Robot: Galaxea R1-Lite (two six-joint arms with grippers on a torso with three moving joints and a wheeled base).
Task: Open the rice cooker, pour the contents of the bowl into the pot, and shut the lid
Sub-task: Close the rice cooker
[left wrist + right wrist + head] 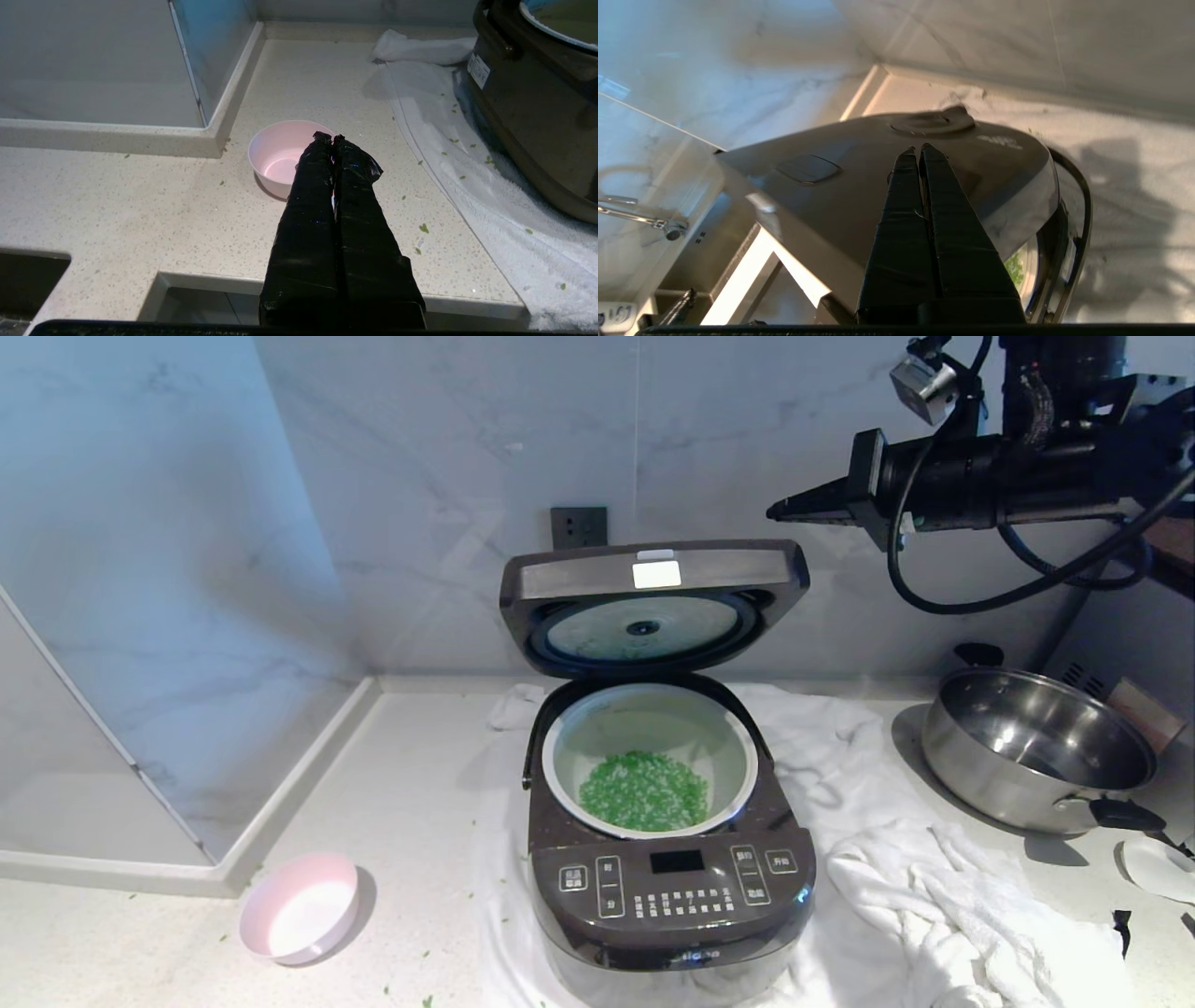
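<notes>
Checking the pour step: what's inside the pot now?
Bright green chopped bits lie in a heap on the bottom of the white pot. The floor beneath the heap is covered. The pink bowl looks empty.

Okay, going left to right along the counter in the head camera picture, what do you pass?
The bowl, empty → the rice cooker, lid up, green contents in the pot → crumpled white towel → steel pot.
</notes>
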